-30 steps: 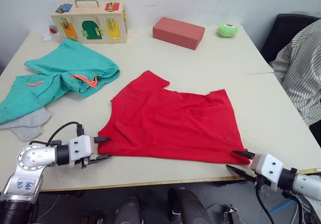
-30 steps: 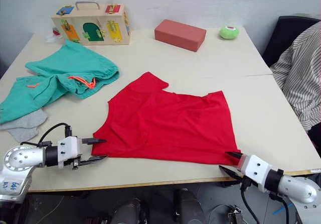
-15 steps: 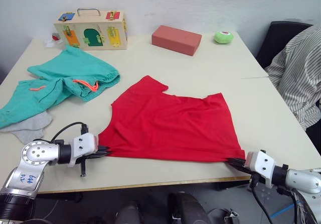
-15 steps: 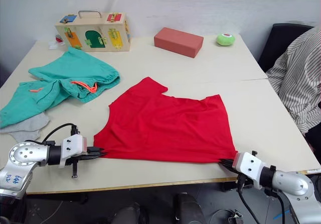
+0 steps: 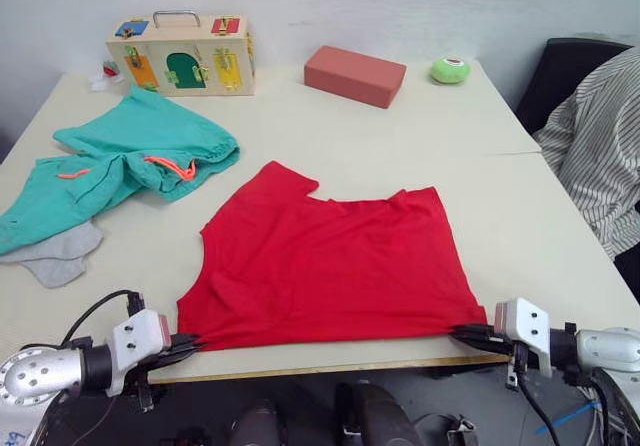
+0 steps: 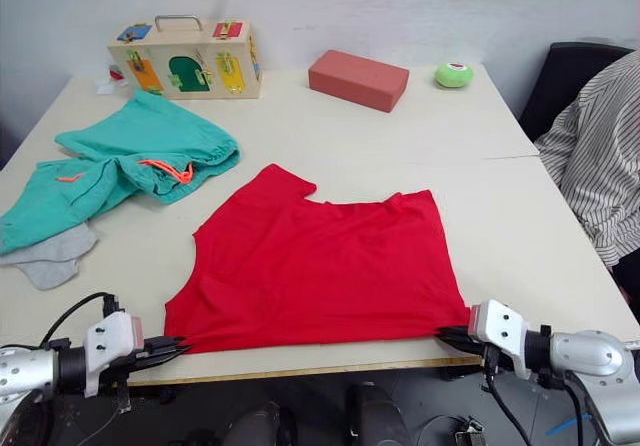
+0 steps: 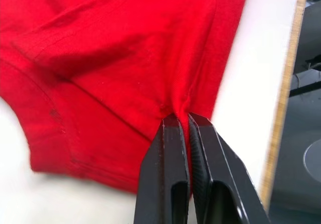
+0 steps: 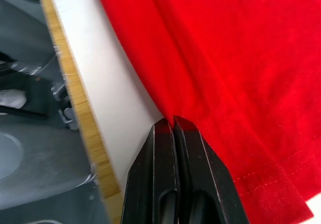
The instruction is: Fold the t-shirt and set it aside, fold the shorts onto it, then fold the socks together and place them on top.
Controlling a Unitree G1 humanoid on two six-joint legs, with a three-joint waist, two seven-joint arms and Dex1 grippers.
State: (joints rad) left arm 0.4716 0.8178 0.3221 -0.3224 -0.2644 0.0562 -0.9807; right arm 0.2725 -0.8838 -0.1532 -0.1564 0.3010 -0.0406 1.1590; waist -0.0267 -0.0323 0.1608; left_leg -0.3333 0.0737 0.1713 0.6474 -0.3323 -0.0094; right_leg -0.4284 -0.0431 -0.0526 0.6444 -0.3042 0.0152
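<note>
1. T-shirt [image 5: 330, 261]: red, spread flat on table [image 5: 520, 216], centre-front, its near edge running along the table's near edge. One sleeve points toward the far side.
2. L gripper [image 5: 188, 344]: at shirt's near-left corner, by the table's near edge. Fingers [image 7: 170, 158] pressed together w/ a pinch of red cloth between them; fabric puckers at the tips in left wrist view.
3. R gripper [image 5: 468, 334]: at shirt's near-right corner, also at the table's near edge. Fingers [image 8: 163, 158] closed tight on the cloth edge, per right wrist view.
4. Shorts [image 5: 130, 156]: teal, crumpled in a heap on table's left side, orange drawstring showing. Apart from the shirt.
5. Socks [image 5: 55, 256]: grey, lying flat just beside the near end of the shorts, partly tucked under them, near table's left edge.
6. Far side of table: wooden latch box [image 5: 182, 54] w/ metal handle at far left, red-brown brick-shaped block [image 5: 355, 74] mid, green ball [image 5: 451, 69] far right.
7. Person in striped shirt [image 5: 600, 156] sits at the right, by a black chair [image 5: 570, 71].
</note>
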